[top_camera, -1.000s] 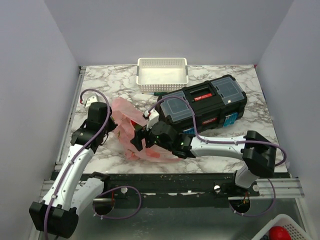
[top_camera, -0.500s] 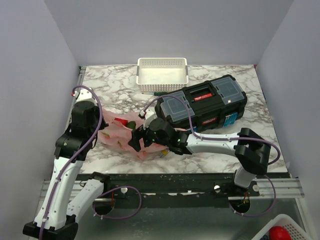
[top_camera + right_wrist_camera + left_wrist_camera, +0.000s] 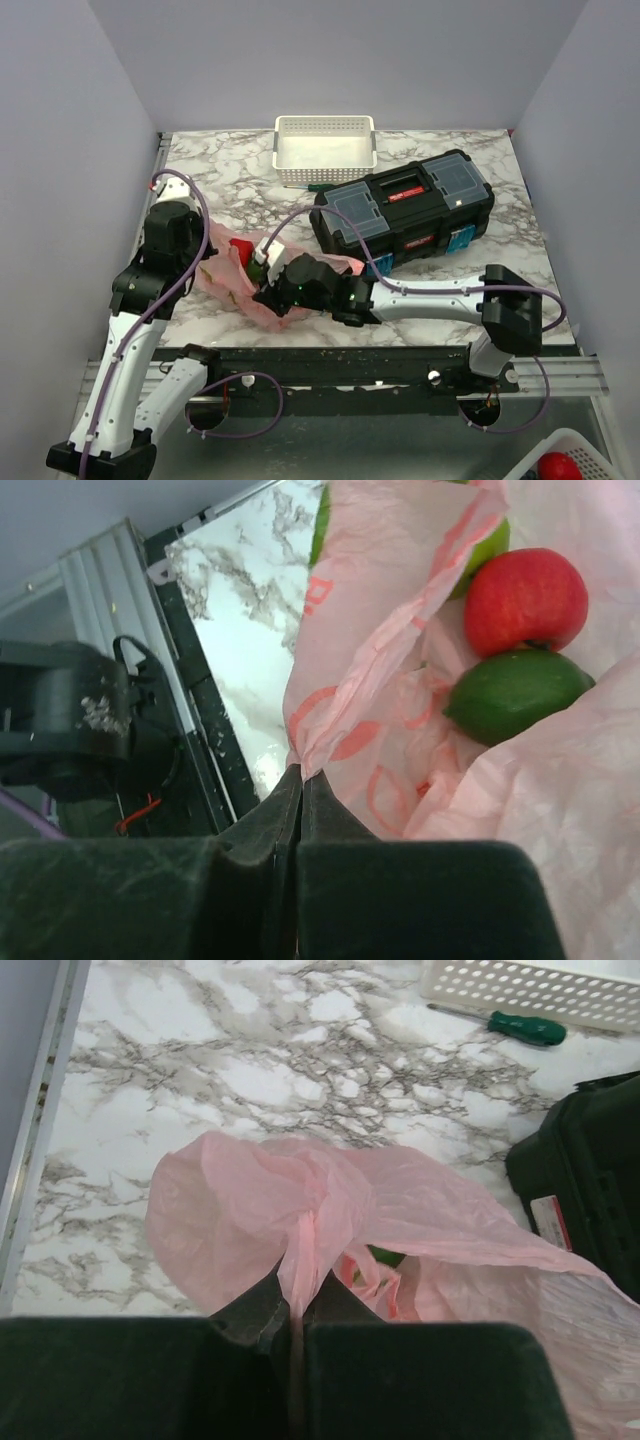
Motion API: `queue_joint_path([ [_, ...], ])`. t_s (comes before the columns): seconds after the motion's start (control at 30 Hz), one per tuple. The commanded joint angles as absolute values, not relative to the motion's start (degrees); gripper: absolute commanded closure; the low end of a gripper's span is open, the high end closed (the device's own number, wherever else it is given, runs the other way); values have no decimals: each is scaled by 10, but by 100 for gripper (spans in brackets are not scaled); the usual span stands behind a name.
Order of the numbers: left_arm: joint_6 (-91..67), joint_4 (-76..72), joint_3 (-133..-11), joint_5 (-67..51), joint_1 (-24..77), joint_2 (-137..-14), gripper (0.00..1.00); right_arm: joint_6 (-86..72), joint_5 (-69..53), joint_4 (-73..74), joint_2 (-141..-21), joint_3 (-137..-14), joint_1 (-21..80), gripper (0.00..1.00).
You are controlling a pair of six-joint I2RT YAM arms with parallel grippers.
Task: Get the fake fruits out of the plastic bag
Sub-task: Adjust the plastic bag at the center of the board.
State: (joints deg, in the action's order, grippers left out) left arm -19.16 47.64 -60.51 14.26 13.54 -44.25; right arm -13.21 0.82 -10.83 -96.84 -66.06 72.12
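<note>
The pink plastic bag (image 3: 232,280) lies crumpled at the table's near left, held between both arms. My left gripper (image 3: 297,1295) is shut on a bunched fold of the bag (image 3: 250,1210) at its left side. On the bag's near edge (image 3: 390,650) my right gripper (image 3: 302,778) is also shut. Inside the bag, the right wrist view shows a red apple (image 3: 525,600), a darker green fruit (image 3: 515,693) and a bright green apple (image 3: 490,542). From above only the red apple (image 3: 240,247) shows clearly. A sliver of green fruit (image 3: 385,1256) peeks out in the left wrist view.
A black toolbox (image 3: 405,208) stands right of the bag, close to my right arm. Behind it are a white perforated basket (image 3: 325,143) and a green-handled screwdriver (image 3: 527,1028). The table's near edge and rail (image 3: 200,710) run just beside the right gripper.
My right gripper, open half a second ago, has moved left and shut on the bag's near edge. The left gripper closed on the bag earlier and has lifted. The bag's mouth has spread.
</note>
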Motion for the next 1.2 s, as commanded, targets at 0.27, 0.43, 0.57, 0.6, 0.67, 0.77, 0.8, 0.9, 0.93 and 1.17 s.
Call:
queue_joint_path([
  [0.27,-178,364,-750,-256,132,-541,100,25,330,-18,-886,-659,740,99],
  [0.43,-163,381,-796,-238,132,-561,100,69,343,48,-865,-706,740,99],
  [0.57,-139,390,-753,-194,131,-538,100,63,309,81,-876,-731,759,99],
  [0.6,-129,397,-736,-179,132,-531,100,55,294,76,-883,-727,768,99],
  [0.67,-118,412,-697,-131,132,-518,100,28,234,58,-900,-715,780,99],
  [0.77,-143,445,-638,-9,132,-500,89,-29,151,8,-944,-686,792,99],
  [0.8,-154,463,-624,33,131,-496,76,-49,127,-17,-965,-677,793,99],
  [0.9,-197,523,-607,122,127,-472,55,-113,47,-93,-1001,-643,794,98],
  [0.93,-197,530,-606,126,127,-455,50,-125,28,-136,-1001,-625,794,93],
  [1.17,-214,542,-671,83,127,-347,24,-204,-70,-237,-989,-587,786,58],
])
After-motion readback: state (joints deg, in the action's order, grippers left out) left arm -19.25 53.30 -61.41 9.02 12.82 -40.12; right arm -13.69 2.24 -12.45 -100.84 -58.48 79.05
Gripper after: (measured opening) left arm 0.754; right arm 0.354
